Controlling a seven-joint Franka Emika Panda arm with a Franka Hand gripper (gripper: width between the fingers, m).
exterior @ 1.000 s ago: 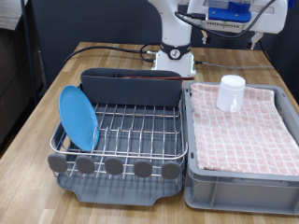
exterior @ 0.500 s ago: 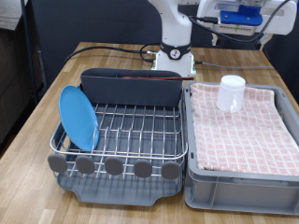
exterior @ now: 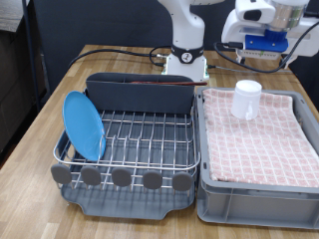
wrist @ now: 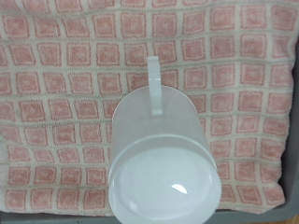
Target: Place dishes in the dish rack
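The wooden tabletop (exterior: 120, 62) carries everything; on it, towards the exterior view's left, sits the silver wire-grid dish rack in its dark grey plastic tray (exterior: 135, 149), with a tall grey caddy (exterior: 140, 95) along its far side and a row of round grey end discs (exterior: 125, 178) along its near edge; just beside it, on the exterior view's right, stands a grey rectangular bin lined with pink checkered cloth (exterior: 261, 144); the white robot arm (exterior: 187, 35) rises behind both, and its gripper (exterior: 267, 25) hangs high in the exterior view's top right, above the far end of the bin and well apart from anything; the jaws are spread wide open, and nothing is seen held; the round bright-blue flat plate (exterior: 84, 124) already stands on edge in the rack at the exterior view's left end, leaning among the wires, so that piece appears done; a reddish-brown strip (exterior: 150, 86) shows along the caddy's rim and may be the wooden spoon, though it is too thin to be sure; the small white mug with a handle (exterior: 246, 99) rests on the cloth in the bin, outside the rack, and fills the wrist view directly below the camera; I judge the task partly done, with the mug left.
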